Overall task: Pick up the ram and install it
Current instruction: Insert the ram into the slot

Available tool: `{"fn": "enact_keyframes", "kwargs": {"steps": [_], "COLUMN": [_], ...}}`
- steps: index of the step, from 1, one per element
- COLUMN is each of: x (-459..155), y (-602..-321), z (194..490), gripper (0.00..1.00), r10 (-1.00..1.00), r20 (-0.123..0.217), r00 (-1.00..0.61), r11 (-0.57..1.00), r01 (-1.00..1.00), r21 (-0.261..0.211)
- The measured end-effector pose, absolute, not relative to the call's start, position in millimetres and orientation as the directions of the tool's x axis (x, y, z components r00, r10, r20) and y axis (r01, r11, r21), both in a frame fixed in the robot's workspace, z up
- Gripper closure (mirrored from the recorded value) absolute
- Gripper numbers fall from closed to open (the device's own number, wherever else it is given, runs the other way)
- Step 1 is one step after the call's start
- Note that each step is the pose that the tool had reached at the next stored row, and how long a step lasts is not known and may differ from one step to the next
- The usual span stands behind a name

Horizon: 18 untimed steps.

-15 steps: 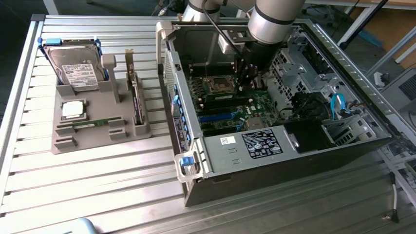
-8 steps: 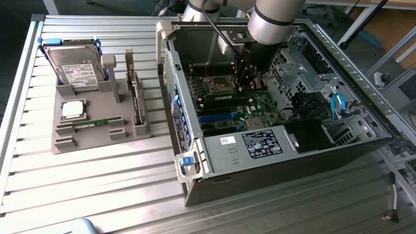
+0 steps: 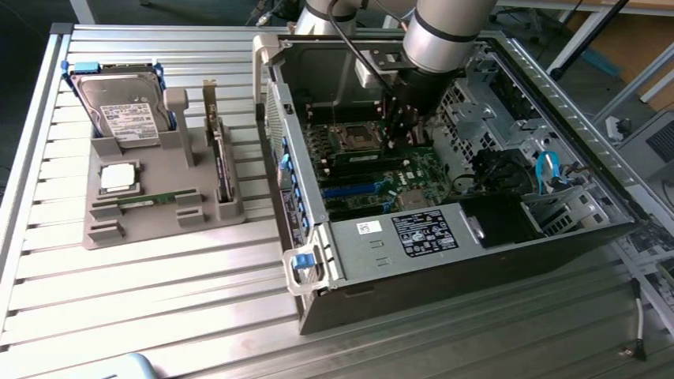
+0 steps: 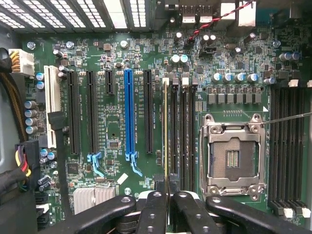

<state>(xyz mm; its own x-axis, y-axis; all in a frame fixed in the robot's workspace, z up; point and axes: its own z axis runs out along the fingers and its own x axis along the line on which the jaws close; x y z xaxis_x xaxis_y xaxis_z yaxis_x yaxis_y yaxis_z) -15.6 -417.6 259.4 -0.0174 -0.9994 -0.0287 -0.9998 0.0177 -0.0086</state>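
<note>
Ram (image 4: 165, 126) edge-on, pinched in closed gripper (image 4: 166, 189), beside black motherboard (image 4: 117, 58) slots

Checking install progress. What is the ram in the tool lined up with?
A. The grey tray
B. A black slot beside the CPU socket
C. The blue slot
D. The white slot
B: the tool grips the ram edge-on, lined up with the black slots next to the CPU socket, well away from the blue slot.
</note>
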Motion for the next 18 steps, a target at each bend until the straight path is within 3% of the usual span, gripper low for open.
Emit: {"fn": "enact_keyframes", "kwargs": {"steps": [18], "x": [-15.4], "y": [-417.6], "z": [249.9], "gripper": [0.88], "r10": [-0.999], "r20": [-0.029], "r00": [-0.019], "r11": [0.019], "r01": [-1.0], "r21": [-0.009]}}
